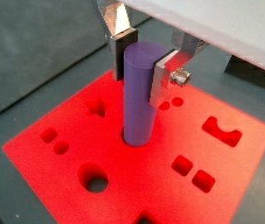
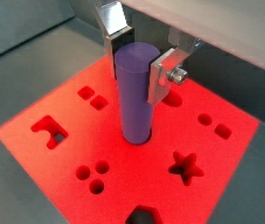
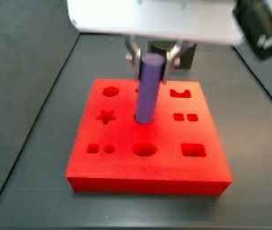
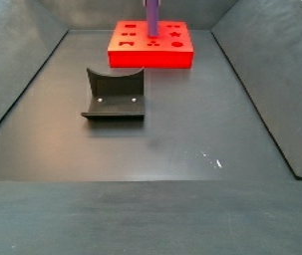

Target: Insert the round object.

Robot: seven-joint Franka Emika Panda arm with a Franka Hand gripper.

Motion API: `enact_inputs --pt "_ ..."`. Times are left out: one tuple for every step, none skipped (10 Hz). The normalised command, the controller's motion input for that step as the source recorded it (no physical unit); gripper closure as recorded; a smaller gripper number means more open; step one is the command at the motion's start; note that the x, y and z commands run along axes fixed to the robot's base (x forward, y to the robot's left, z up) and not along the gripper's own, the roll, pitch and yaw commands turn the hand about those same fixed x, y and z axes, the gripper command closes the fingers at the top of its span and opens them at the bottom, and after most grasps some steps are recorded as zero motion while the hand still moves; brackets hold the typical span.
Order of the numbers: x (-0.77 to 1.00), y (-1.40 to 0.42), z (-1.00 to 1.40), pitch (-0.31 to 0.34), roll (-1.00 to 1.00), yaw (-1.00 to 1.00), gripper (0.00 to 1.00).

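The gripper (image 1: 144,54) stands above the middle of the red block (image 1: 65,114), its flat silver fingers (image 1: 160,77) pinching the upper part of the round object (image 1: 141,94) from two sides; both wrist views show a plate against each flank of the rod. The round object (image 2: 135,96) is a long, smooth purple cylinder with a flat round top, held upright, and its lower end meets the top face of the red block (image 2: 216,166) near the centre, at the mouth of a hole; whether it sits in the hole there or only rests at its mouth cannot be told. In a side view the round object (image 3: 150,88) rises well above the block's thickness. Around its foot the red block (image 3: 150,171) carries cut-outs of many shapes: a star (image 2: 186,165), a round hole (image 1: 94,180), pairs of small squares (image 1: 193,172) and a notched slot (image 1: 223,130), all near the rod but apart from it. The block rests on the dark floor (image 4: 180,149). In a side view the fixture (image 4: 115,95), a dark L-shaped bracket, stands on the floor well apart from the red block (image 4: 151,52), on the camera's side of it, and the round object (image 4: 153,17) shows above the block.
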Motion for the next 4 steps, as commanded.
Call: enact_inputs --pt "0.02 0.0 -0.71 -0.004 0.09 0.0 1.0" --pt "0.0 0.0 -0.71 0.0 0.14 0.0 1.0" --pt "0.0 -0.04 -0.36 0.0 0.18 0.0 1.0" --pt "0.0 0.0 0.0 0.0 0.0 0.0 1.0"
